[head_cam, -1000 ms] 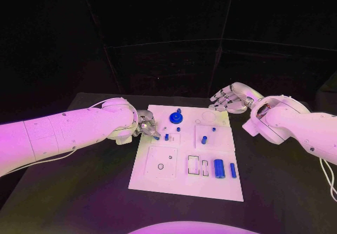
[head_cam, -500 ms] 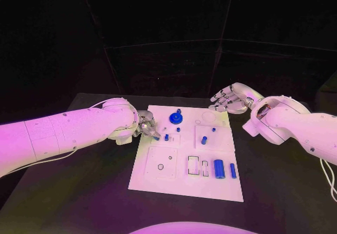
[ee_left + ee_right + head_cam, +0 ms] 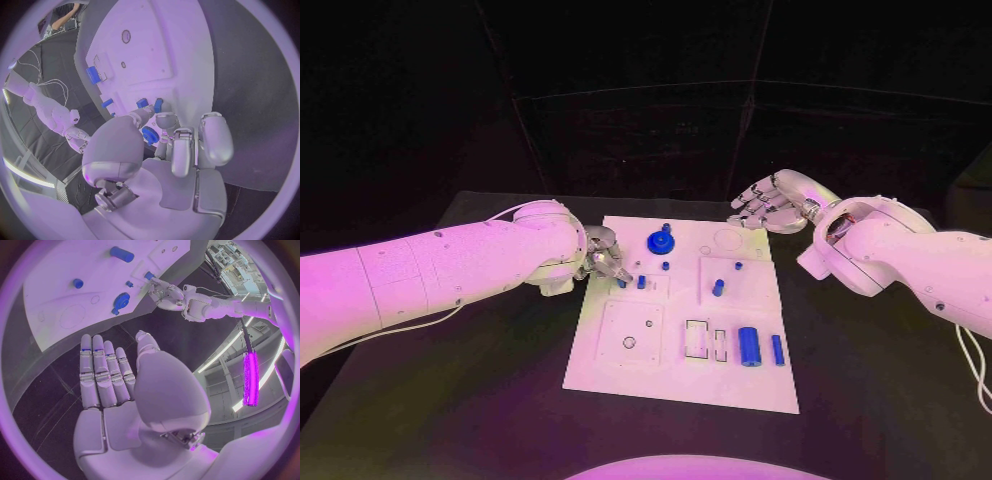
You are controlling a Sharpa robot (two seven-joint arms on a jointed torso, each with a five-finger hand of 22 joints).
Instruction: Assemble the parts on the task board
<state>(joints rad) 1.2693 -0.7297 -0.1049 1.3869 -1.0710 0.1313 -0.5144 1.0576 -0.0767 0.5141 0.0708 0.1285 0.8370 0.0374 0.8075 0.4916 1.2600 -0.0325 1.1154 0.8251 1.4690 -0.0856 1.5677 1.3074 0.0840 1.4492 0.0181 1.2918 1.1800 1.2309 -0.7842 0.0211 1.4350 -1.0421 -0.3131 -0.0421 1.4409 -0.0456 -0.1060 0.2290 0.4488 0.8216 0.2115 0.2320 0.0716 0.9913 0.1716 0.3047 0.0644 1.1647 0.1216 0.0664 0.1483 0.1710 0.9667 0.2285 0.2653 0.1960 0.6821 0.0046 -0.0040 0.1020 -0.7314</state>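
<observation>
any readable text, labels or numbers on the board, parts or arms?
None readable.
Task board: plain white with outlined recesses and holes, no print legible.
Blue parts, such as the large cylinder: no markings seen.
Left hand and right hand: no legible lettering.

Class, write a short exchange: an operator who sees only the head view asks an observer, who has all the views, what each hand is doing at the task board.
Operator: Is the right hand holding a part?
Observer: No. The right wrist view shows the right hand with a bare palm and straight fingers.
Operator: And the left hand's fingertips?
Observer: The left wrist view shows the left hand with its fingertips right beside a small blue part. I cannot tell whether they pinch it.
</observation>
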